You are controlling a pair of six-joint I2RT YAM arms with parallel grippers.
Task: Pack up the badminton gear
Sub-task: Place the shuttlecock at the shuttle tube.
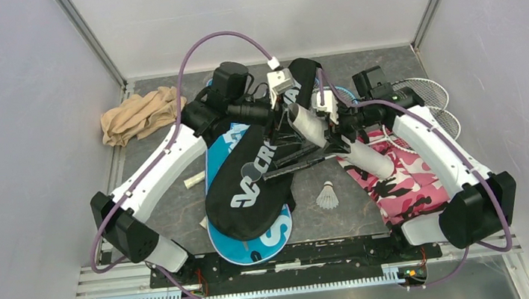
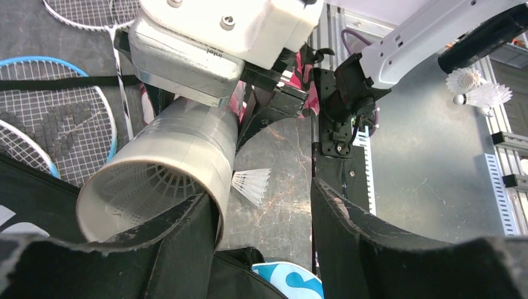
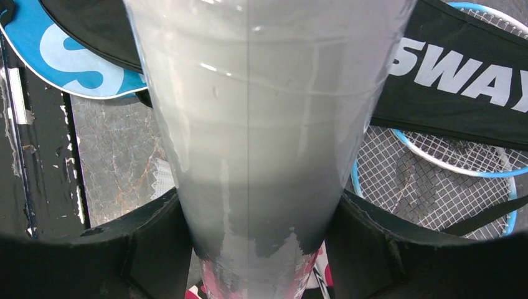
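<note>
Both arms reach to the upper middle of the top view. The right end effector (image 3: 258, 205) pinches the long white tube (image 1: 373, 158), held tilted with its open mouth over the black cover (image 1: 250, 181). The left end effector (image 2: 261, 196) is spread at that mouth. One shuttlecock (image 1: 327, 196) lies on the bench (image 1: 345, 223), beside the pink camouflage cloth (image 1: 408, 178)

The left arm (image 1: 165, 161) and the right arm (image 1: 434, 145) are stretched forward from their bases and angled inward, so that the wrists are brought close together. The left claw (image 2: 268, 249) is spread open, one finger (image 2: 168, 258) set against the open end of the white tube (image 2: 168, 162). The right claw (image 3: 258, 249) is clamped on that tube's body, a finger pressed to either side.
</note>
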